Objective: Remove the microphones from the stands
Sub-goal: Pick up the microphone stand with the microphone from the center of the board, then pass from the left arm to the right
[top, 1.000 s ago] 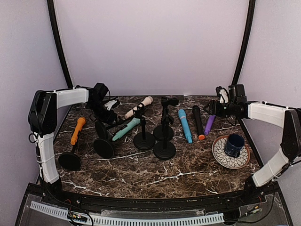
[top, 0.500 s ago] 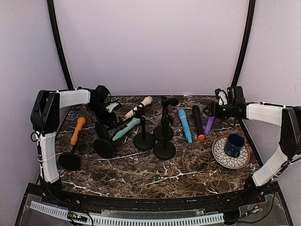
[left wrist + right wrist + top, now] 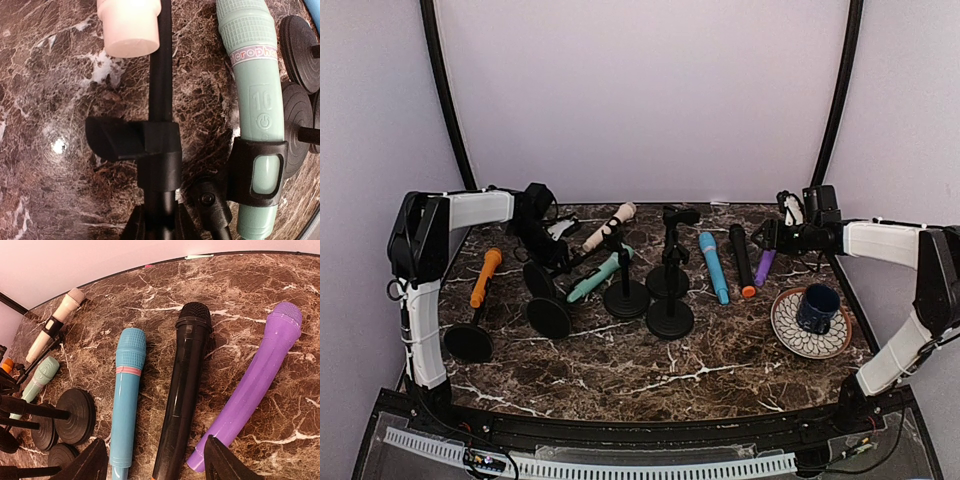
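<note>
Several stands crowd rear left. Teal microphone [image 3: 255, 100] sits tilted in its clip [image 3: 257, 172]; cream microphone [image 3: 130, 25] just beside. Left gripper [image 3: 160, 229] clenched on black stand rod [image 3: 160, 90] alongside the teal one. Round bases [image 3: 300, 50] close at right. Right gripper [image 3: 159, 465] spread, empty, over loose blue microphone [image 3: 126, 395], black microphone [image 3: 182, 390], purple microphone [image 3: 257, 380].

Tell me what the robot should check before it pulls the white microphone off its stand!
1. Left gripper shut on a stand pole: ok.
2. White microphone seated in its clip: ok.
3. Right gripper open: ok.
4. Right gripper near the white microphone: not ok, it hovers by the purple microphone instead.
5. Pole grip firm enough: cannot tell.
</note>
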Robot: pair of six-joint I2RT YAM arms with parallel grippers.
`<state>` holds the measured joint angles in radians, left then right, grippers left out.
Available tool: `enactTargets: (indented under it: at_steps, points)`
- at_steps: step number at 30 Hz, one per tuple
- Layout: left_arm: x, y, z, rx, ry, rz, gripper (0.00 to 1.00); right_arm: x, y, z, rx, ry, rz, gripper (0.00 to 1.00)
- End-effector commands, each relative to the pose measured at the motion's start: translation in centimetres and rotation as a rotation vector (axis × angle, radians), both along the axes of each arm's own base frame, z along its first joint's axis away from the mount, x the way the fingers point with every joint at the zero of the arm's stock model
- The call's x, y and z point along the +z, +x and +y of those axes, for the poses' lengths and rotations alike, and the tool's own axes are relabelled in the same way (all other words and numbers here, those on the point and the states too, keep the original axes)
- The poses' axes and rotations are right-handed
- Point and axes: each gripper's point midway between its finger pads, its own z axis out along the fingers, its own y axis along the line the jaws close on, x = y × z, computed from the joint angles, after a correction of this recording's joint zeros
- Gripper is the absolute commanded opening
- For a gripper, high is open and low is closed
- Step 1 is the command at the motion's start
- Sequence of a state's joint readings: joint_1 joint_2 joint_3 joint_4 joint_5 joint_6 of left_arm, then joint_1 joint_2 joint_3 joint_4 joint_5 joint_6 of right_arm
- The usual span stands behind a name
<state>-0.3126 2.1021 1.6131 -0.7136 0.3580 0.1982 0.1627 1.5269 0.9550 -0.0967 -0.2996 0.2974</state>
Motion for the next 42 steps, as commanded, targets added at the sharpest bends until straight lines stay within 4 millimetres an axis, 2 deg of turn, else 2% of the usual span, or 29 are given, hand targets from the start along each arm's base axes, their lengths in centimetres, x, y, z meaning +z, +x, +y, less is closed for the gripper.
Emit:
enactTargets:
  at_steps: [1,4,5,6,7,8,9,10,11,12,13,20,23,24,25,26,27,28,31,32,37,42]
  points:
    - [1.3,0.0,-0.2,-0.015,0.006,-0.020,0.00,0.5,0.4,0.0,-0.003,0.018,-0.030,0.67]
    - [2.6,0.8,1.1,0.005,0.072,-0.103,0.00,0.6,0.3,-0.1,-0.007,0.017,-0.032,0.67]
    - [3.9,1.4,1.2,0.015,0.070,-0.156,0.00,0.6,0.3,-0.1,-0.007,0.017,-0.032,0.67]
    - [3.9,1.4,1.7,0.028,0.095,-0.177,0.00,0.6,0.3,-0.1,-0.008,0.016,-0.033,0.67]
    - [5.5,2.1,1.8,0.044,0.084,-0.242,0.00,0.6,0.3,-0.1,-0.009,0.016,-0.034,0.67]
    - [5.4,2.0,2.2,0.057,0.101,-0.257,0.00,0.6,0.3,-0.1,-0.011,0.016,-0.034,0.67]
    - [7.3,2.6,2.2,0.076,0.081,-0.328,0.00,0.7,0.3,-0.1,-0.011,0.018,-0.035,0.67]
    - [7.2,2.4,2.5,0.085,0.088,-0.339,0.00,0.8,0.3,-0.1,-0.012,0.020,-0.037,0.67]
    - [9.2,3.0,2.4,0.103,0.061,-0.412,0.00,0.9,0.3,0.0,-0.011,0.024,-0.037,0.67]
    - [9.4,3.2,2.4,0.113,0.051,-0.444,0.00,1.0,0.3,0.0,-0.011,0.028,-0.041,0.67]
    - [10.9,3.1,2.4,0.124,0.031,-0.481,0.00,1.2,0.3,0.1,-0.010,0.033,-0.045,0.67]
    - [15.5,2.4,2.7,0.166,-0.052,-0.653,0.00,2.5,0.3,0.2,-0.012,0.054,-0.073,0.67]
    - [18.3,1.3,2.4,0.175,-0.115,-0.728,0.00,3.8,0.0,0.5,-0.001,0.080,-0.104,0.67]
    - [20.2,1.0,2.3,0.176,-0.150,-0.784,0.00,4.5,-0.2,0.7,0.011,0.095,-0.121,0.67]
    - [20.2,0.3,1.7,0.158,-0.171,-0.788,0.00,5.1,-0.5,1.0,0.027,0.111,-0.132,0.68]
    - [21.9,-0.2,1.3,0.150,-0.203,-0.835,0.00,6.2,-0.6,1.4,0.046,0.134,-0.168,0.70]
    - [22.0,-1.0,0.5,0.127,-0.221,-0.843,0.00,7.1,-0.9,1.8,0.066,0.157,-0.191,0.72]
    - [23.7,-1.6,0.1,0.114,-0.247,-0.894,0.00,8.3,-1.3,2.3,0.089,0.181,-0.222,0.74]
    - [25.9,-4.1,-2.6,0.051,-0.308,-0.988,0.00,12.0,-2.6,4.1,0.174,0.243,-0.323,0.82]
    - [26.7,-5.3,-3.4,0.027,-0.337,-1.008,0.00,13.5,-3.2,4.8,0.210,0.261,-0.359,0.84]
    - [31.0,-8.9,-5.3,-0.027,-0.505,-1.102,0.00,19.1,-6.6,9.7,0.405,0.350,-0.485,0.90]
    - [33.1,-12.8,-7.9,-0.135,-0.622,-1.128,0.00,24.1,-9.2,14.2,0.547,0.427,-0.578,0.93]
